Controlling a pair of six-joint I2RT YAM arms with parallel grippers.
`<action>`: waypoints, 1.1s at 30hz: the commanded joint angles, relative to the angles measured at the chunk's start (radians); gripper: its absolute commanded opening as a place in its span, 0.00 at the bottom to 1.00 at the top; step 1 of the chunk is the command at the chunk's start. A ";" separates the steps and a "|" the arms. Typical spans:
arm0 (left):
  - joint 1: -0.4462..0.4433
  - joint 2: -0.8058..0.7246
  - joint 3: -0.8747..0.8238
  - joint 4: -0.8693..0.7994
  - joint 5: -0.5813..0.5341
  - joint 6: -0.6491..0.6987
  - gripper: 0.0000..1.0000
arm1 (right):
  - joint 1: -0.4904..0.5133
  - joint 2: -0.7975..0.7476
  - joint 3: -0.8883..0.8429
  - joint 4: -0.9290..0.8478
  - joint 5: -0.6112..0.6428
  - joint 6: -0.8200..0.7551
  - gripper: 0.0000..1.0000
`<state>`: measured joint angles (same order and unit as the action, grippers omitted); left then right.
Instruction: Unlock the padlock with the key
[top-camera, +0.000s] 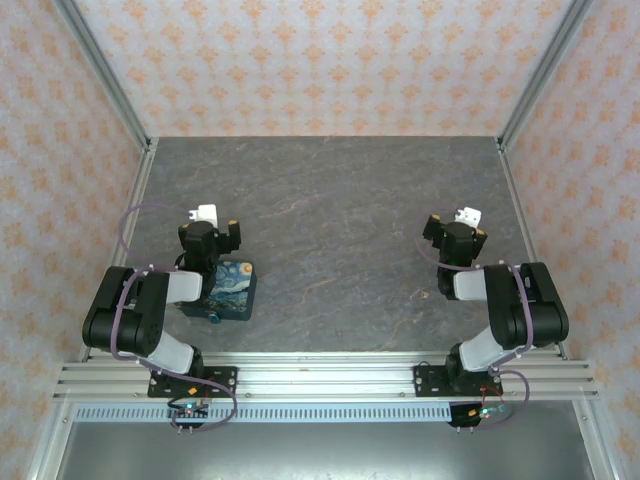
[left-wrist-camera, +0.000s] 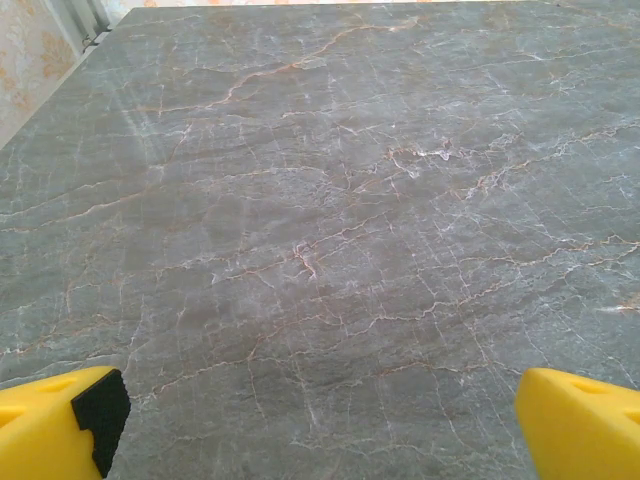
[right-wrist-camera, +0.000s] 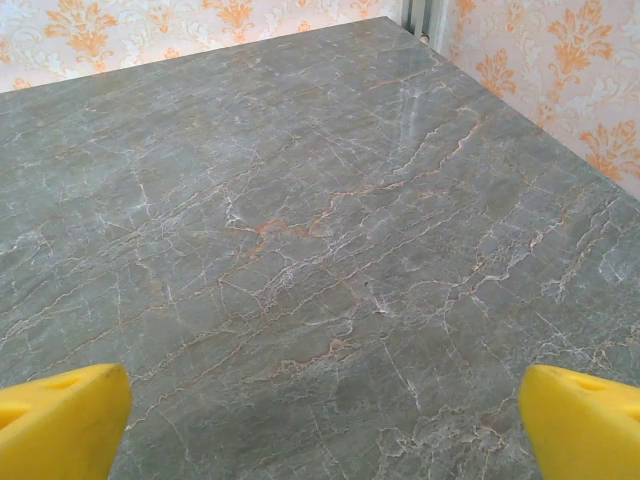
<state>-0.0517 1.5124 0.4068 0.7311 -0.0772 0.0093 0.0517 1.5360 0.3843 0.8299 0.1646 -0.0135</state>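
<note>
Both arms are parked, and nothing is in hand. The left gripper (left-wrist-camera: 320, 435) and right gripper (right-wrist-camera: 320, 425) have their jaws spread wide over bare table (top-camera: 340, 220).

The padlock (top-camera: 213, 317) looks to be the tiny dark speck in the top view. It sits at the middle of the near side of the Starry Night box (top-camera: 232, 285), right beside the left arm. It's too small to read its orientation, and we can't pick out the key from here.

We judge the step in hand is the first reach. The left arm is closest, so we'd tuck the wrist back and down until the lock shows between the fingers. Then descend straight and pinch the body, not the shackle. Keep the keyhole facing the right arm and don't nudge the box.
</note>
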 joint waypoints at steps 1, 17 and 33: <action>0.003 -0.015 0.017 0.017 0.009 0.014 1.00 | 0.006 -0.008 0.010 0.002 0.022 -0.011 0.99; 0.017 -0.014 0.024 0.005 0.022 0.003 1.00 | 0.002 -0.009 0.010 0.003 0.018 -0.008 0.99; 0.025 -0.147 0.272 -0.493 -0.073 -0.060 1.00 | -0.004 -0.187 0.084 -0.277 0.146 0.057 0.99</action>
<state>-0.0406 1.4452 0.5709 0.4583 -0.0818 -0.0101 0.0490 1.4395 0.4019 0.7055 0.2192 0.0036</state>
